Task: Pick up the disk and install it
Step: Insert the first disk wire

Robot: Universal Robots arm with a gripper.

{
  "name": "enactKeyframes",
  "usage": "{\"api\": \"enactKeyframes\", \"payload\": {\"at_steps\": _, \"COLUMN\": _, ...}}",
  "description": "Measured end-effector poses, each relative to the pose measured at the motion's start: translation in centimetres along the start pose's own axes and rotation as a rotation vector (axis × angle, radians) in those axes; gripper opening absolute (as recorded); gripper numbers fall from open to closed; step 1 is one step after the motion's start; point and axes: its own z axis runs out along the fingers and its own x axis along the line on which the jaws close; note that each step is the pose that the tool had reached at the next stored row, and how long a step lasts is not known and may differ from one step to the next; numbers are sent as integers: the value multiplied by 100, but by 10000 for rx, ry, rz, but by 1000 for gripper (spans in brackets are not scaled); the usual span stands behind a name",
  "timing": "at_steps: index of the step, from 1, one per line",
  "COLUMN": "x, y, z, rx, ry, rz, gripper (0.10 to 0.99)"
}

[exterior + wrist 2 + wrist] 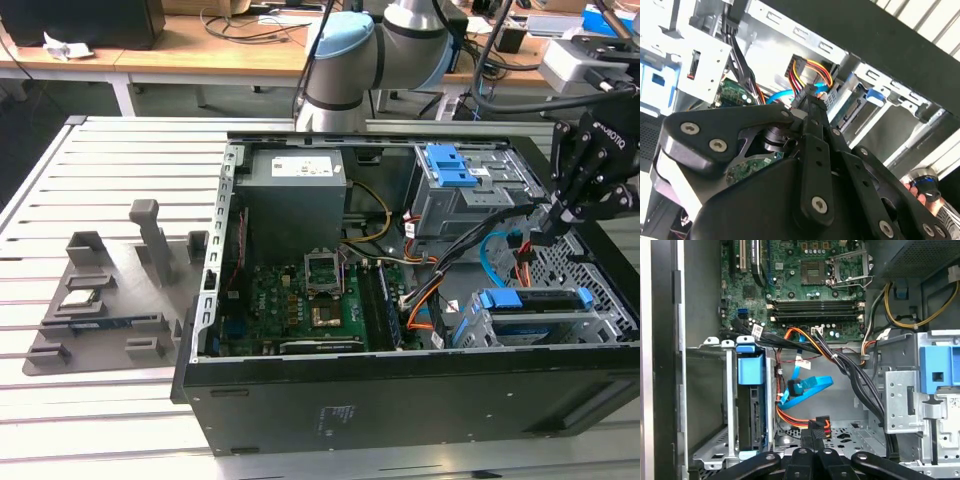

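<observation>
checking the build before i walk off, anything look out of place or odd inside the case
Nothing looks damaged or spilled. The open computer case lies on its side. A blue cable and a bundle of black cables hang loose across the space beside the drive cage. The gripper is low inside the case there, shut on a black connector.

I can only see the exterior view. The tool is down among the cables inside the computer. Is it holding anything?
Observer: Yes. In the first wrist view the tool is shut on a black plug with red, orange and yellow wires.
Operator: Is the disk in the computer?
Observer: A blue-framed disk sits in the cage next to that plug.
Operator: And the blue cable?
Observer: Its end hangs loose beside the cage and looks plugged into nothing.
</observation>
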Motion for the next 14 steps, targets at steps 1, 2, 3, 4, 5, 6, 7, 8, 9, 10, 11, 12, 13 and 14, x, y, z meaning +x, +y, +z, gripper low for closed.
{"api": "enactKeyframes", "payload": {"at_steps": 1, "x": -1, "y": 0, "z": 3, "rx": 1, "ry": 20, "rz": 3, "gripper": 106}}
{"api": "enactKeyframes", "payload": {"at_steps": 2, "x": -2, "y": 0, "z": 3, "rx": 0, "ry": 20, "rz": 3, "gripper": 106}}
{"api": "enactKeyframes", "payload": {"at_steps": 3, "x": -3, "y": 0, "z": 4, "rx": 1, "ry": 20, "rz": 2, "gripper": 114}}
{"api": "enactKeyframes", "payload": {"at_steps": 4, "x": -4, "y": 0, "z": 4, "rx": 1, "ry": 21, "rz": 2, "gripper": 173}}
{"api": "enactKeyframes", "payload": {"at_steps": 5, "x": -4, "y": 0, "z": 5, "rx": 1, "ry": 19, "rz": 3, "gripper": 173}}
{"api": "enactKeyframes", "payload": {"at_steps": 6, "x": -5, "y": 0, "z": 5, "rx": 1, "ry": 20, "rz": 3, "gripper": 235}}
{"api": "enactKeyframes", "payload": {"at_steps": 7, "x": -5, "y": 0, "z": 5, "rx": 1, "ry": 21, "rz": 3, "gripper": 302}}
{"api": "enactKeyframes", "payload": {"at_steps": 8, "x": -6, "y": 0, "z": 15, "rx": 1, "ry": 29, "rz": 3, "gripper": 302}}
{"api": "enactKeyframes", "payload": {"at_steps": 9, "x": -23, "y": -1, "z": 37, "rx": 2, "ry": 42, "rz": 3, "gripper": 302}}
{"api": "enactKeyframes", "payload": {"at_steps": 10, "x": -62, "y": -1, "z": 65, "rx": 3, "ry": 83, "rz": 4, "gripper": 302}}
{"api": "enactKeyframes", "payload": {"at_steps": 11, "x": -84, "y": 0, "z": 79, "rx": 5, "ry": 123, "rz": 6, "gripper": 302}}
{"api": "enactKeyframes", "payload": {"at_steps": 12, "x": -99, "y": 0, "z": 90, "rx": 5, "ry": 159, "rz": 7, "gripper": 302}}
{"api": "enactKeyframes", "payload": {"at_steps": 13, "x": -103, "y": -1, "z": 129, "rx": 8, "ry": 225, "rz": 10, "gripper": 302}}
{"api": "enactKeyframes", "payload": {"at_steps": 14, "x": -100, "y": -3, "z": 165, "rx": 8, "ry": 230, "rz": 10, "gripper": 302}}
